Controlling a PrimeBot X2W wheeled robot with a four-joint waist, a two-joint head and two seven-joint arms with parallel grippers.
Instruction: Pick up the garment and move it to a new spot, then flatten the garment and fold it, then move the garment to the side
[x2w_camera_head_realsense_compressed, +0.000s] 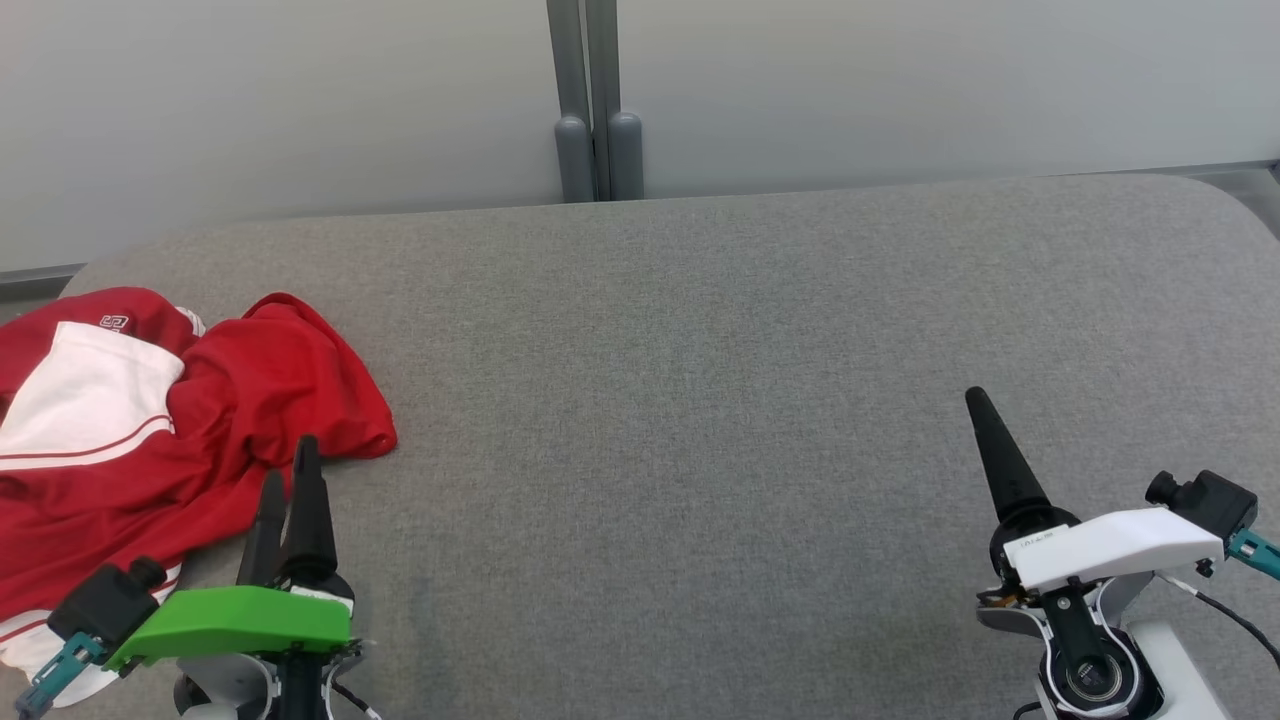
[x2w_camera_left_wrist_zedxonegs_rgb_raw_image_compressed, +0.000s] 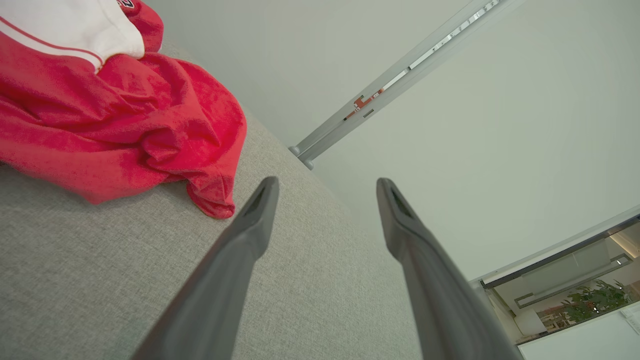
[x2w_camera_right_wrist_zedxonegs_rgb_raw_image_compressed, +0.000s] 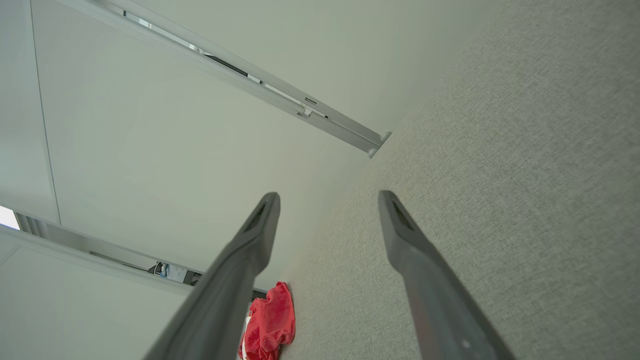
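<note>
Red-and-white garment (x2w_camera_head_realsense_compressed: 150, 440) is seen crumpled at left of head frame, on grey desk (x2w_camera_head_realsense_compressed: 700, 400). Left hand (x2w_camera_head_realsense_compressed: 290, 465), spread and empty, is held just beside it; right hand (x2w_camera_right_wrist_zedxonegs_rgb_raw_image_compressed: 327, 197) likewise, lower right.

The garment (x2w_camera_head_realsense_compressed: 250, 400) is red with white, red-striped panels; the tabletop (x2w_camera_head_realsense_compressed: 700, 400) is flecked grey.

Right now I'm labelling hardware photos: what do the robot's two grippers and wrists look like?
The left gripper has two long, dark, tapered fingers and a green cover. The right gripper has the same fingers, a white cover with small lettering, and a thin black cable.
</note>
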